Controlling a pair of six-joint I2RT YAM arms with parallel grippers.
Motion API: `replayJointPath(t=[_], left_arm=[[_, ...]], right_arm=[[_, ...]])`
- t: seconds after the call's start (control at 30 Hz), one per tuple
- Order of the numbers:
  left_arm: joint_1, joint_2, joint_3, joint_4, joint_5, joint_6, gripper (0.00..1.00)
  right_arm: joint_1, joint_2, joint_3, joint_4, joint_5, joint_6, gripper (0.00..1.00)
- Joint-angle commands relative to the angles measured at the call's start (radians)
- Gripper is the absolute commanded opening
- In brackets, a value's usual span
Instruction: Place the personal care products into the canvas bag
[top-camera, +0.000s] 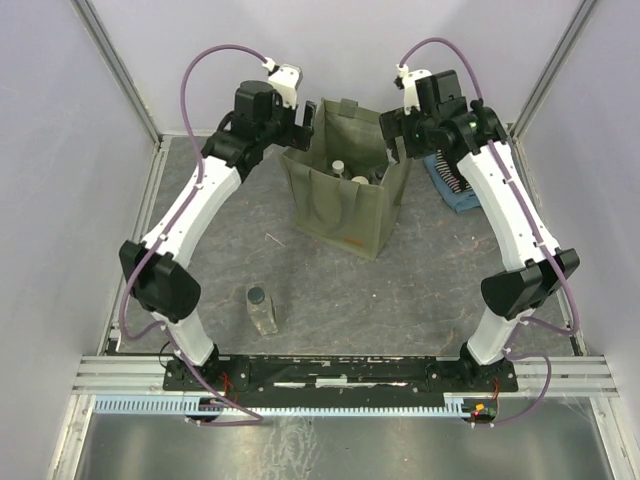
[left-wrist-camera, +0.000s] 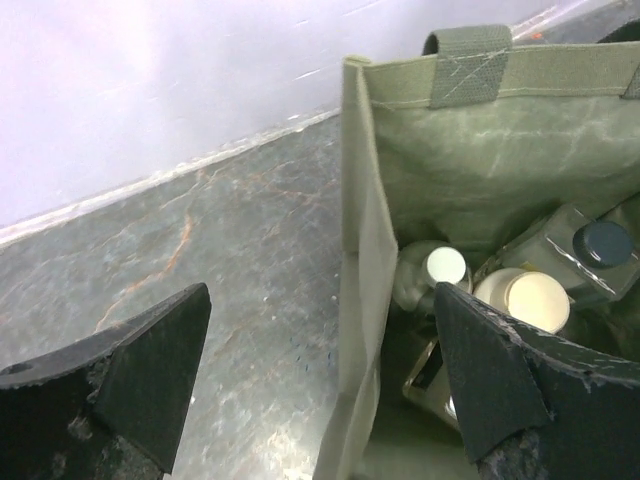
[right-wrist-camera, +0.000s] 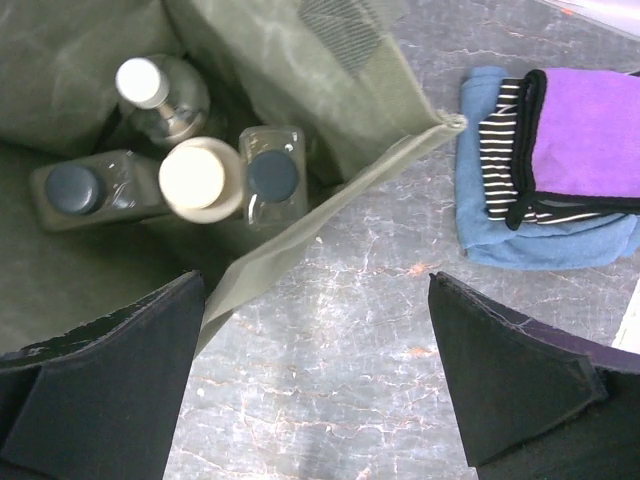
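Olive-green fabric is what you see first: the canvas bag (top-camera: 340, 215) stands open on the grey table (top-camera: 340, 300), and everything else sits around it. Four of the products are inside the bag; a cream jar (right-wrist-camera: 198, 178) is in the middle, with a white-capped bottle (right-wrist-camera: 150, 90) just beside it; a clear dark-capped bottle (right-wrist-camera: 272, 180) is close against the jar on one side and a second dark-capped bottle (right-wrist-camera: 85, 190) on the other. A third clear bottle (top-camera: 262, 308) is outside the bag, on the table well off its near left corner. The left gripper (left-wrist-camera: 322, 300) hangs at the bag's left rim, fingers spread wide with the side wall between them and nothing in their grasp; the right gripper (right-wrist-camera: 315, 285) hangs over the bag's right rim, likewise wide apart and empty, the rim running between its fingers. A folded blue and purple cloth (right-wrist-camera: 560, 170) lies near the bag's right side.
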Motion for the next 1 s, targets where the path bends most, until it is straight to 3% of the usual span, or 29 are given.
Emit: replayJointPath(t=[0.0, 0.27, 0.4, 0.6, 0.73, 0.97], left_arm=[[-0.001, -0.164, 0.064, -0.16, -0.124, -0.078, 0.99], [-0.033, -0.406, -0.187, -0.519, -0.199, -0.271, 0.99], [-0.065, -0.5, -0.314, -0.682, -0.163, -0.391, 1.0], [-0.108, -0.584, -0.4, -0.85, -0.04, -0.544, 1.0], [-0.145, -0.632, -0.463, -0.972, -0.035, -0.632, 1.0], [-0.155, -0.714, -0.589, -0.948, -0.002, -0.752, 0.99]], right_arm=[[-0.041, 0.03, 0.079, -0.007, -0.038, 0.044, 1.0], [-0.044, 0.027, 0.014, -0.001, -0.068, 0.044, 0.96], [-0.043, 0.028, 0.0, 0.004, -0.078, 0.045, 0.88], [-0.043, 0.043, -0.007, 0.002, -0.066, 0.042, 0.88], [-0.043, 0.058, -0.003, -0.005, -0.044, 0.036, 0.88], [-0.043, 0.072, -0.004, -0.013, -0.029, 0.032, 0.89]])
